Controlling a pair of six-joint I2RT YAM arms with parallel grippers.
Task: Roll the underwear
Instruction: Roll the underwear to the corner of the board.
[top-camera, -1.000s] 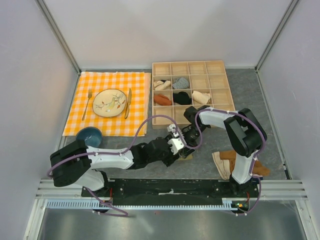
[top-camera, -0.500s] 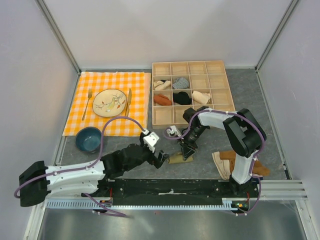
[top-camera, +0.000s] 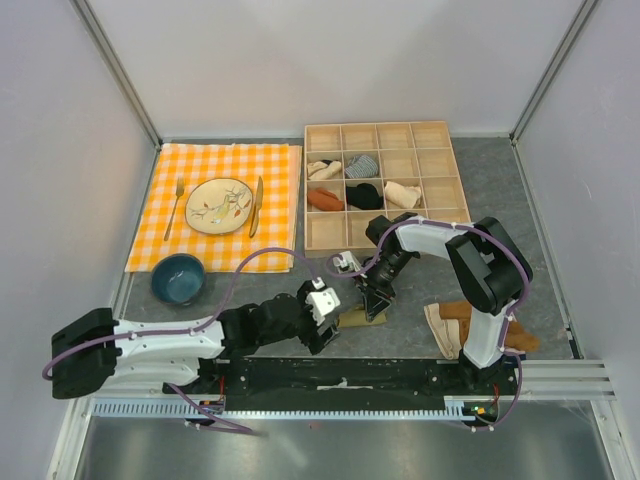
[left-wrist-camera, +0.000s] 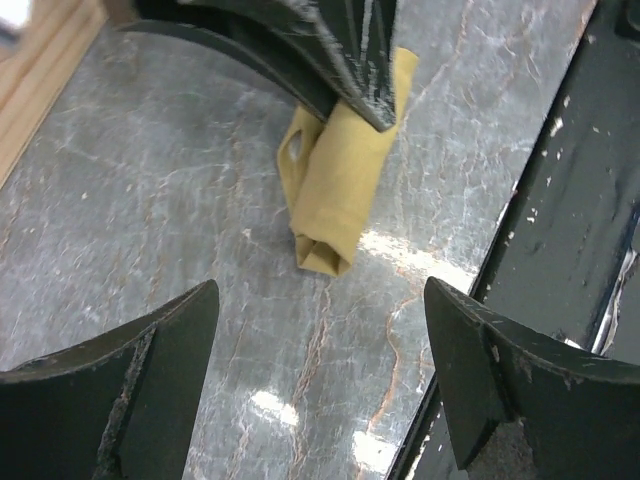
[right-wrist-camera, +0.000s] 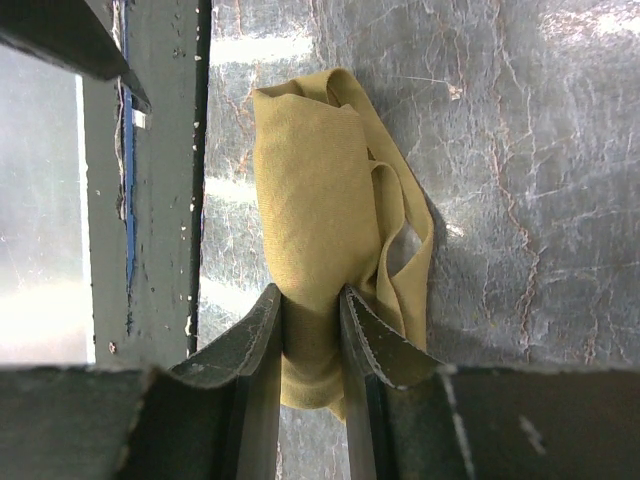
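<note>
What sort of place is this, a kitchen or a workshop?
Probably a robot test booth, not a home: plain white walls box in a grey table, with household props staged on it, a set plate and a wooden sorting tray.

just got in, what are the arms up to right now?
The right gripper is clamped on one end of the underwear, which lies on the table as a tight olive roll with a loop of fabric poking out of one side. The left gripper hovers open just short of the roll's free end, touching nothing. The roll sits near the table's front edge, short of the wooden divider tray, which holds other rolled garments.
</note>
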